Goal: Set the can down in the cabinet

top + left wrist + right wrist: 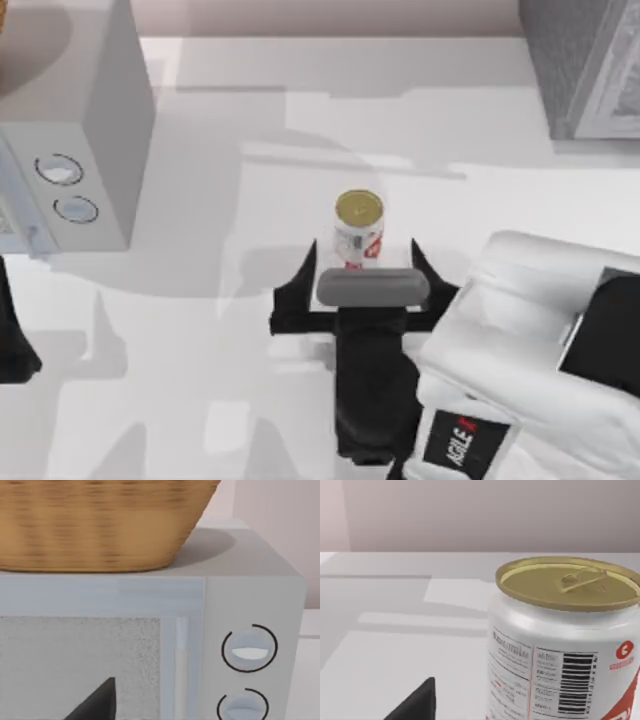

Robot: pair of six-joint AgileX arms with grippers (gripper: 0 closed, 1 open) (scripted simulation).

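Jaws of the right gripper (364,262) spread around the can (358,228), not yet gripping; cabinet (590,60) at two o'clock awaits.

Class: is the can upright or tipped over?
Upright: the can stands on the table, gold top up, between the open right gripper fingers.

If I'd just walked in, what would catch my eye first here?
Probably the small white tin can with a gold top, standing upright mid-table. The right arm's black gripper sits just behind it, fingers open on either side. At the table's left, a grey microwave carries a woven wicker basket.
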